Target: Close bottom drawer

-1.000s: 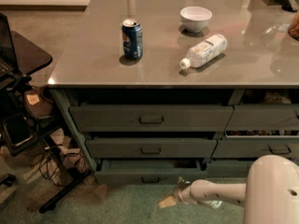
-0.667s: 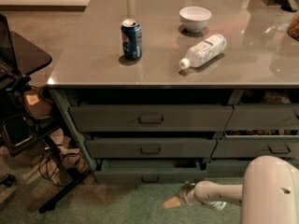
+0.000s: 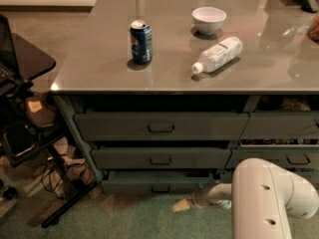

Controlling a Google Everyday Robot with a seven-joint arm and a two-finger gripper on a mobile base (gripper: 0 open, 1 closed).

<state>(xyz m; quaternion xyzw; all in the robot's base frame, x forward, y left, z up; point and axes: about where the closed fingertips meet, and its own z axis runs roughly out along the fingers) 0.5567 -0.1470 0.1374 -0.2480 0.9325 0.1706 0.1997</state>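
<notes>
The gripper [image 3: 182, 205] has edged down toward the cabinet since a second ago, and the arm's white bulk has slid left with it. The gripper now hangs low at 5 o'clock in my view, near the bottom drawer [image 3: 124, 185] and at 4 o'clock from its handle [image 3: 160, 188]. I cannot tell whether the claw is spread or pressed together. The drawer, lowest of the left stack, looks partly pulled out: dark grey-green, flat-fronted, a shadowed gap above it. I judge the push barely begun, with most of the closing left.
</notes>
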